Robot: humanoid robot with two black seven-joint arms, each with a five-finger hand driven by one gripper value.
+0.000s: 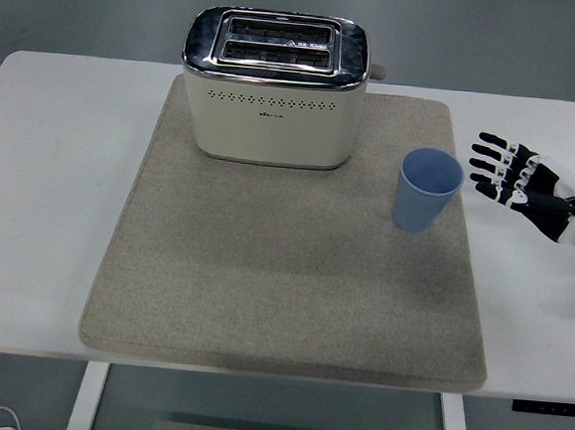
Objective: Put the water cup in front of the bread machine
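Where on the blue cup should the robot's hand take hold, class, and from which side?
Grip the blue cup around its side wall, probably from the right: it stands upright and handleless, and the open right hand is beside it there, apart from it.

A single head view looked forward and down from high on the robot's side, wide enough to take in the whole width of the white bench [51, 186], whose near edge ran along the bottom of the picture. The right hand [521, 182] entered from the right edge at mid-height. Floor showed beyond the bench's far edge, above the hand.
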